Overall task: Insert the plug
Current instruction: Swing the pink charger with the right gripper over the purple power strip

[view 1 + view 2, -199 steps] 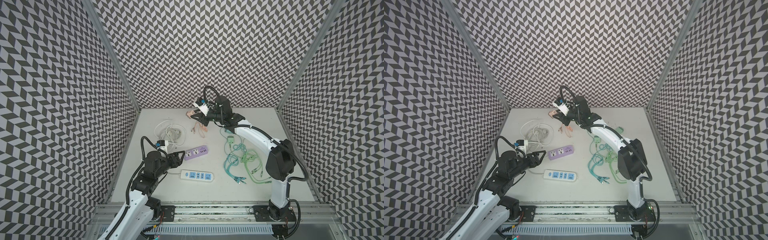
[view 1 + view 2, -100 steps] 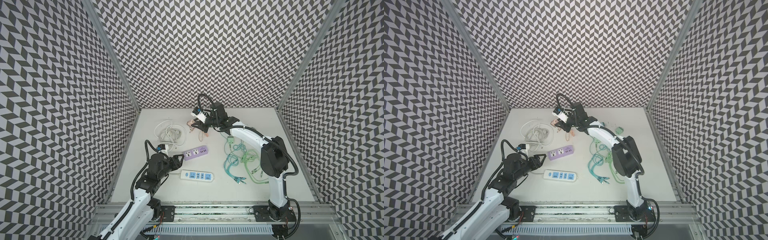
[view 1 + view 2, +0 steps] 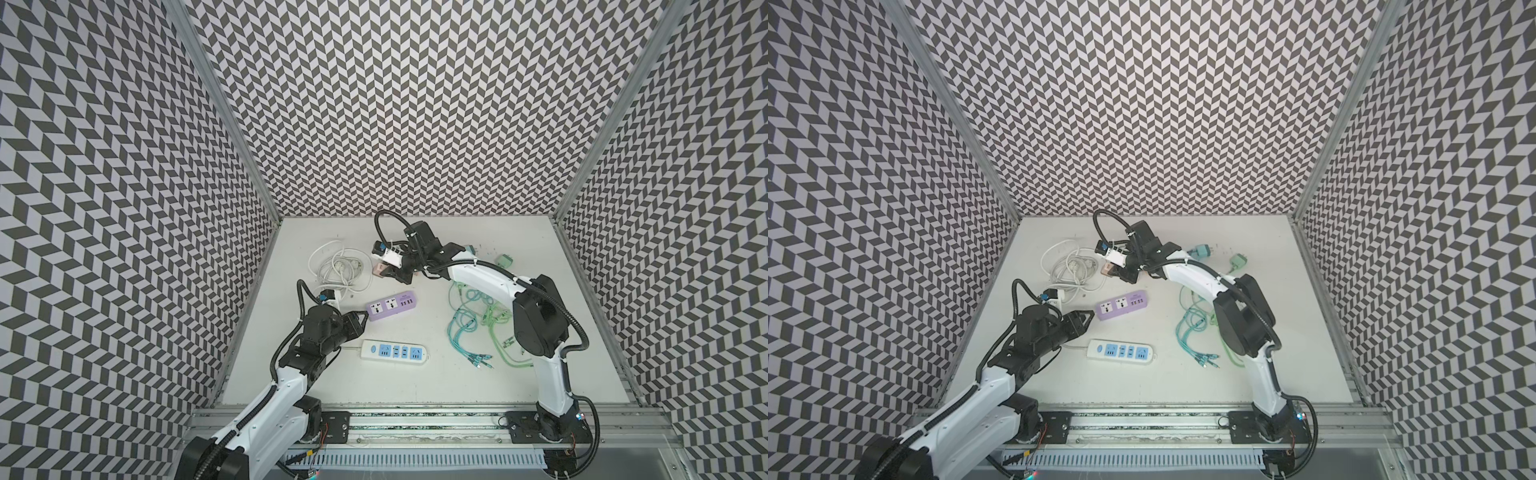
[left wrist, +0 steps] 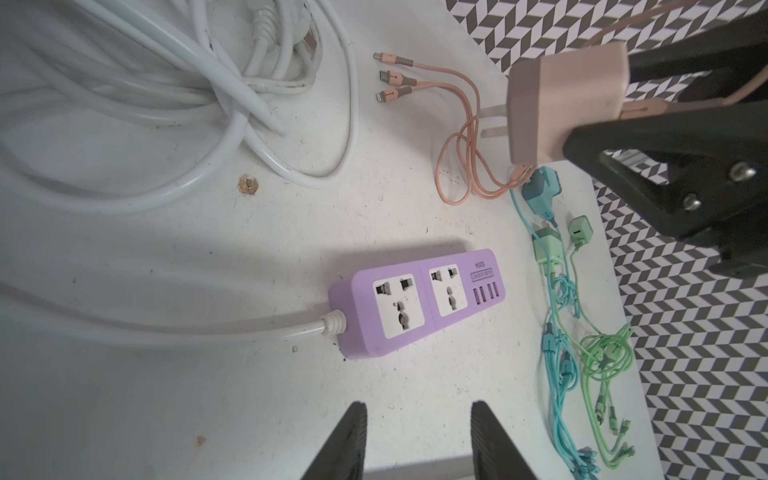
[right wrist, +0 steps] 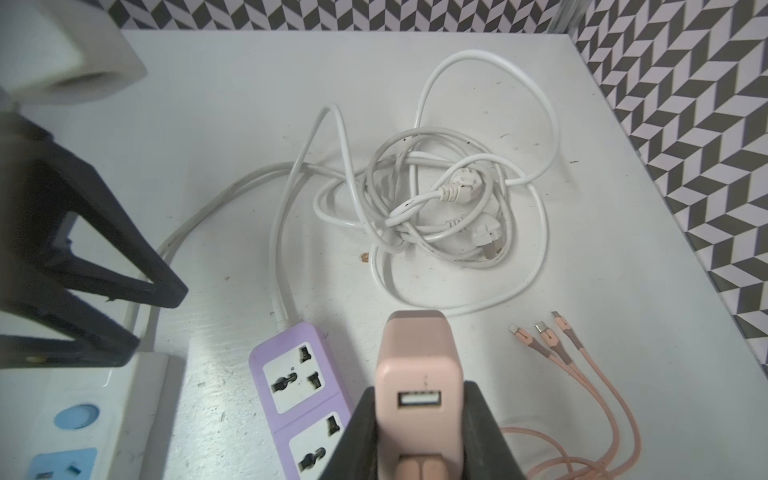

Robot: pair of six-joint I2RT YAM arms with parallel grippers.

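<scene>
The pink plug (image 5: 417, 374) is a pink charger block with two flat prongs (image 4: 492, 120). My right gripper (image 5: 419, 392) is shut on it and holds it above the table, just behind the purple power strip (image 3: 390, 305). Both top views show the plug (image 3: 1106, 269) at that gripper's (image 3: 392, 272) tip. The strip (image 4: 419, 303) has two white sockets and a row of USB ports. My left gripper (image 4: 417, 415) is low at the strip's cord end (image 3: 1090, 316). Its fingers are narrowly apart with nothing between them.
A white power strip (image 3: 394, 352) with blue sockets lies in front of the purple one. Behind it on the left is a tangle of white cable (image 3: 338, 266). Teal and green cables (image 3: 478, 320) with chargers lie at right. A pink three-headed cable (image 5: 552, 345) trails from the plug.
My right gripper has carried the pink plug from the back of the table forward to the purple strip. The left gripper's fingers have narrowed.
</scene>
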